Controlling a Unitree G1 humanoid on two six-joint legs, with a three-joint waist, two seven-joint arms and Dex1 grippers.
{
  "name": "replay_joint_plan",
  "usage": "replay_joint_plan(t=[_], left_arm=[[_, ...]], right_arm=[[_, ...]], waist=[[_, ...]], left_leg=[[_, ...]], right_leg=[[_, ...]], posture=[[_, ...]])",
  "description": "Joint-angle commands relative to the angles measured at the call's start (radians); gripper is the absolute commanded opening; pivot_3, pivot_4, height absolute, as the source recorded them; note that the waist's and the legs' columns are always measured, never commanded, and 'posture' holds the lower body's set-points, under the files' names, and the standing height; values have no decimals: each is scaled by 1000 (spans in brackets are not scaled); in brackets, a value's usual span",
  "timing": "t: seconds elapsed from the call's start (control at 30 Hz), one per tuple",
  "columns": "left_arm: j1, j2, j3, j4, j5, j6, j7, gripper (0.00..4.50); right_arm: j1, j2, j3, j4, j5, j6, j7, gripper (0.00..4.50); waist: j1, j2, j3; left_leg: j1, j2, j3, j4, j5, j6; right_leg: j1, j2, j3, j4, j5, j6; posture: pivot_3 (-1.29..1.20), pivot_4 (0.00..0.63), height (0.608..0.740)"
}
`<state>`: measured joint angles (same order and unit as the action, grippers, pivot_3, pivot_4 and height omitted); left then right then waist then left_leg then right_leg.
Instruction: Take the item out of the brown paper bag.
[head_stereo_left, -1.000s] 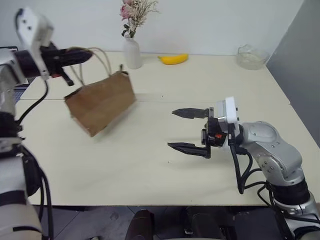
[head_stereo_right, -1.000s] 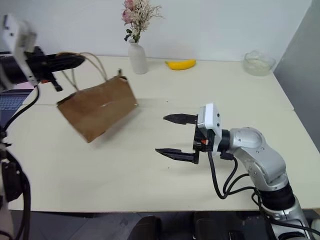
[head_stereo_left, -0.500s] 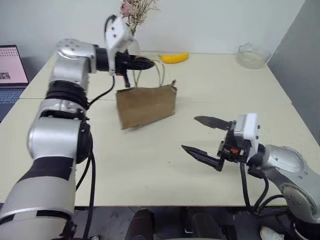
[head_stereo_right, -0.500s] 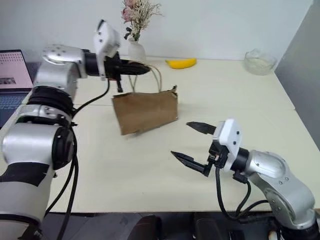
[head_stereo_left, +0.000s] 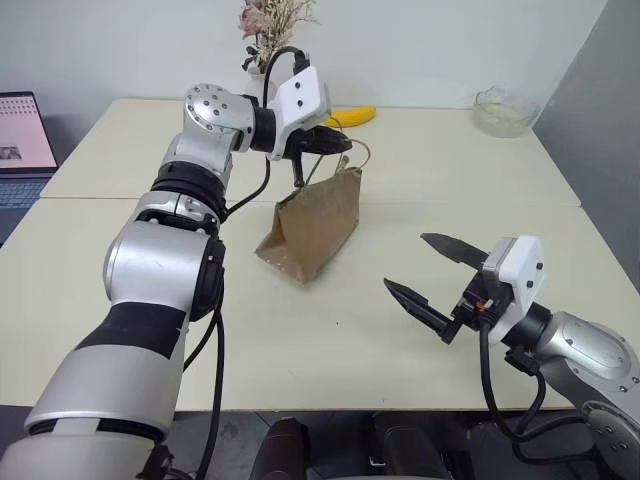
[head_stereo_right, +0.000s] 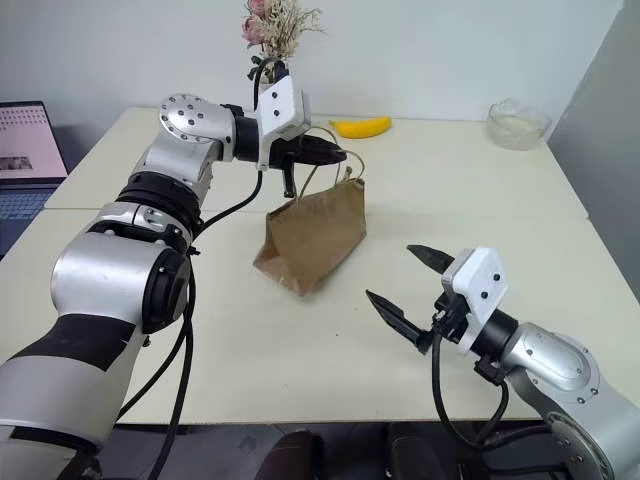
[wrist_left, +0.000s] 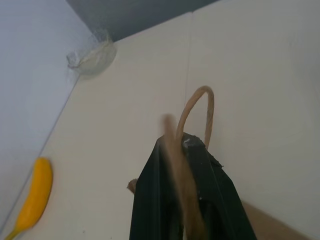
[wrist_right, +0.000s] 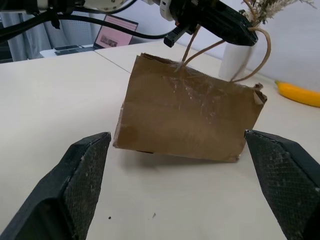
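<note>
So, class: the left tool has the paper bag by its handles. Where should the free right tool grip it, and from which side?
Likely the bag's bottom corner, from the right tool's side. The left tool is shut on the handles; the bag hangs tilted, its flat side faces the open right tool.

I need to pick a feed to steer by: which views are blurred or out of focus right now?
Left wrist view: the handle pinched close to the lens is smeared and out of focus; the banana is soft. Right wrist view: the bag is fairly crisp, and its shadow shows it hanging off the table. Eye views: even light, sharp.
</note>
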<state>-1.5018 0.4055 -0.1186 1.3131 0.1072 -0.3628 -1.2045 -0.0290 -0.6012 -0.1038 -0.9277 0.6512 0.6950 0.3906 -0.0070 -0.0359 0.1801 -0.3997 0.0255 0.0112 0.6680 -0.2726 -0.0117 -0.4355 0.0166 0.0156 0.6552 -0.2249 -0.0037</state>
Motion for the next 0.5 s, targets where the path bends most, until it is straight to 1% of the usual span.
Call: replay_joint_plan(t=[0.03, 0.17, 0.3, 0.5], left_arm=[[-22, 0, 26, 3, 4, -8, 42, 34], [-27, 10, 28, 7, 16, -14, 52, 34], [-35, 37, 19, 10, 49, -40, 92, 34], [-80, 37, 55, 2, 27, -58, 103, 34]], right_arm=[[7, -14, -32, -104, 24, -2, -25, 4500], [10, -30, -44, -104, 45, 0, -32, 4500], [-10, -51, -41, -96, 102, 16, -25, 4500], [-33, -82, -54, -86, 166, 22, -28, 4500]], waist=[[0, 0, 0], [-1, 0, 0], [-2, 0, 0], [-1, 0, 0]], left_leg=[[0, 0, 0, 0, 0, 0], [0, 0, 0, 3, 0, 0], [0, 0, 0, 8, 0, 0], [0, 0, 0, 10, 0, 0]], right_leg=[[0, 0, 0, 0, 0, 0], [0, 0, 0, 3, 0, 0], [0, 0, 0, 7, 0, 0], [0, 0, 0, 8, 0, 0]], posture=[[0, 150, 740], [0, 150, 740], [0, 150, 740], [0, 150, 740]])
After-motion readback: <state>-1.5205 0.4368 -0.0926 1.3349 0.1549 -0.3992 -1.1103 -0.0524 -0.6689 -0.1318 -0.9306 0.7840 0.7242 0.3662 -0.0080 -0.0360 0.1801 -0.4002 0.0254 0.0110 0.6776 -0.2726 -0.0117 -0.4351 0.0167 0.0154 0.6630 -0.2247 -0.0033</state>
